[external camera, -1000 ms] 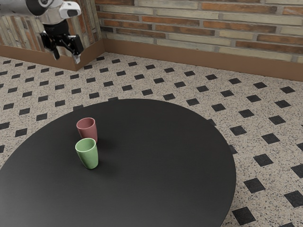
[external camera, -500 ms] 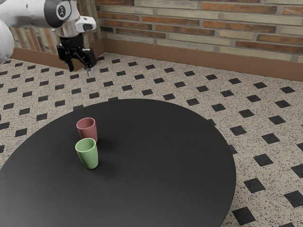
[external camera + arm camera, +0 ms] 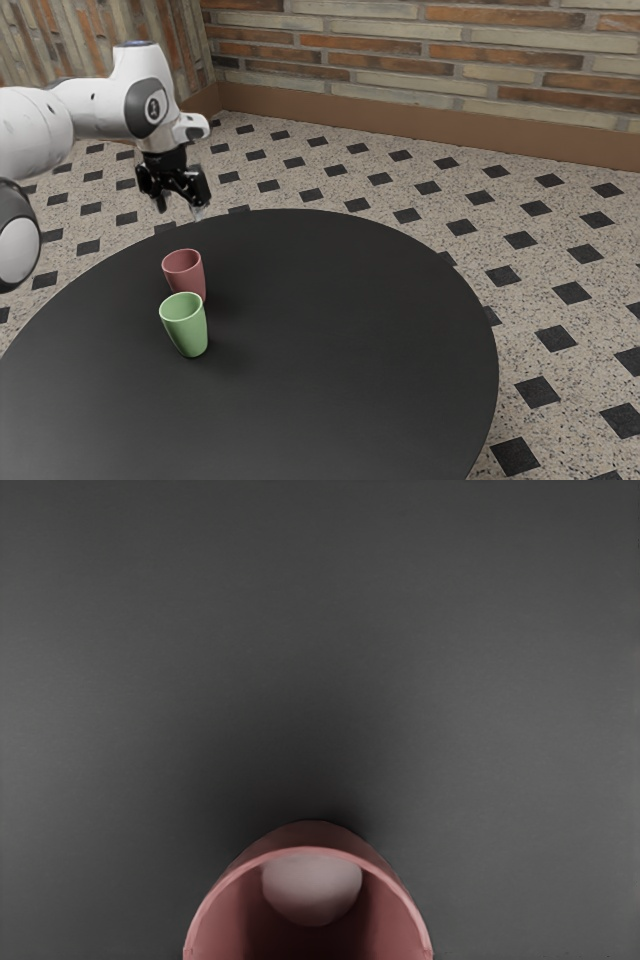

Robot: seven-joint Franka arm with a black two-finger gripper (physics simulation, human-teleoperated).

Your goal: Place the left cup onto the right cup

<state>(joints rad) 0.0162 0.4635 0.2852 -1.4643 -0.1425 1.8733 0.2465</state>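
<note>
Cups upright, mouths up
The red tapered cup (image 3: 183,271) and green tapered cup (image 3: 184,324) have vertical axes; jaws spread, empty. Wrist view shows the red one's pale inner floor.

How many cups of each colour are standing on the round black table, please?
Dusky-red tapered cup: 1
Pale green tapered cup: 1
Total: 2 cups, both upright on the round black table.
</note>
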